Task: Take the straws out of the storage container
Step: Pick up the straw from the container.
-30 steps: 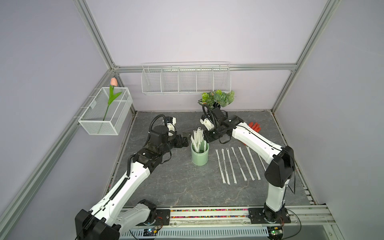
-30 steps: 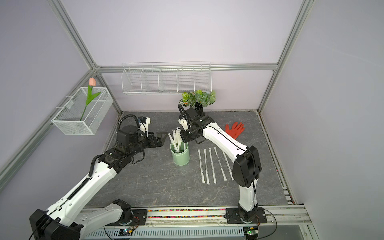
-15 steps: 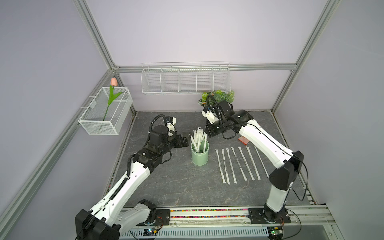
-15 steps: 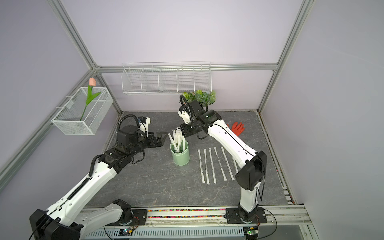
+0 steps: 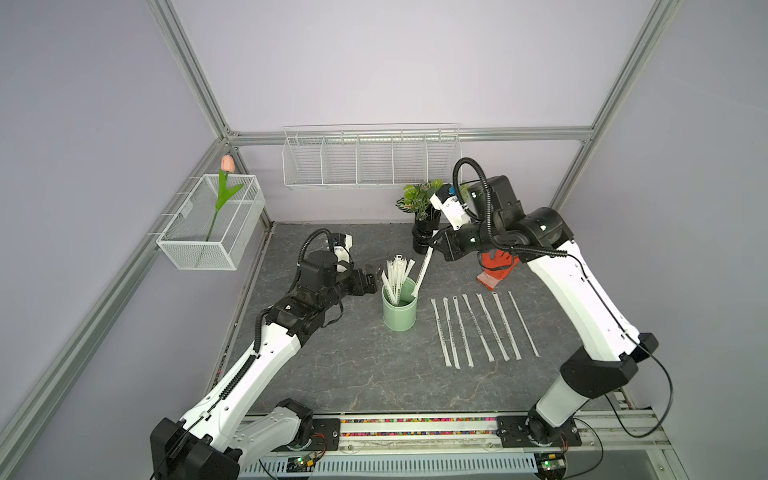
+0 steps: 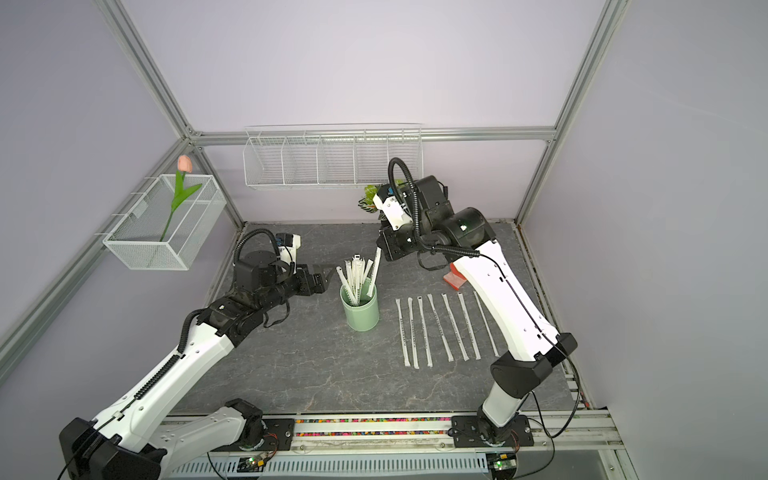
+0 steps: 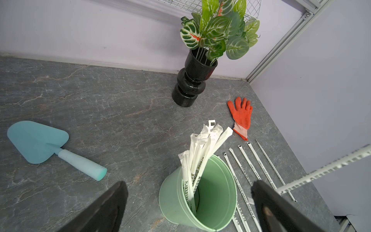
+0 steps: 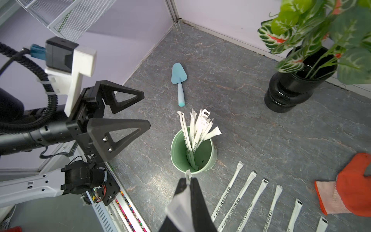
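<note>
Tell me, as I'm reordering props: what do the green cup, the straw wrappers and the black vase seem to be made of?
Green cup: thin painted metal or plastic, satin; stepped rim. Straw wrappers: matte white paper, crimped ends, dark print. Black vase: glossy glass or glazed ceramic; sharp highlights.

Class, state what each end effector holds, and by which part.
The right end effector pinches one straw by its upper end; left end effector is open, holding nothing.

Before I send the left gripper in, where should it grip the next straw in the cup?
Probably the flared top of the straw leaning apart from the bunch, above the cup rim, from above with the open left gripper; lower down, the wall blocks access.
</note>
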Action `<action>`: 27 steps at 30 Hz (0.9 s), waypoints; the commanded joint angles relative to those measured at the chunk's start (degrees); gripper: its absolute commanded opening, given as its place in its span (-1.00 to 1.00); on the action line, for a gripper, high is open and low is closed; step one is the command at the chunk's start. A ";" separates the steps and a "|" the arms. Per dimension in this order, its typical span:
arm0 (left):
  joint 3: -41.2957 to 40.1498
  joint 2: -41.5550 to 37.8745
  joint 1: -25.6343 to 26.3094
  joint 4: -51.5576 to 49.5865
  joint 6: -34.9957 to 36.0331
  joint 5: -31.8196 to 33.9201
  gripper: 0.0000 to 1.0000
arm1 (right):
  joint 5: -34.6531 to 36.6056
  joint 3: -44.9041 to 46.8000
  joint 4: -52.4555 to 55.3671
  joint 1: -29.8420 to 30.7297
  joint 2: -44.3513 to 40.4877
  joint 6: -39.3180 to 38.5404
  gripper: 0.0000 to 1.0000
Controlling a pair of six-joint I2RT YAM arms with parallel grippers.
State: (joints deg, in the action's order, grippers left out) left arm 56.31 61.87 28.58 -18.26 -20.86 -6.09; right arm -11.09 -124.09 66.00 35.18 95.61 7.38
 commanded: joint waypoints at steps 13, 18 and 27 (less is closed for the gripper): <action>0.21 0.78 0.34 0.65 -0.50 -0.85 1.00 | -3.13 3.85 18.81 -5.88 4.13 -5.47 -0.85; 0.24 0.61 0.29 0.62 -0.42 -0.70 1.00 | -4.45 7.14 18.11 -5.95 9.58 -5.66 -0.85; 0.20 0.45 0.34 0.52 -0.36 -0.69 0.99 | -8.78 12.47 13.02 -5.89 16.93 -5.71 -0.85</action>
State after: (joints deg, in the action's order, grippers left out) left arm 56.31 62.28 28.58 -18.26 -20.95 -6.33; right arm -16.69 -113.14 80.53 29.50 111.68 2.74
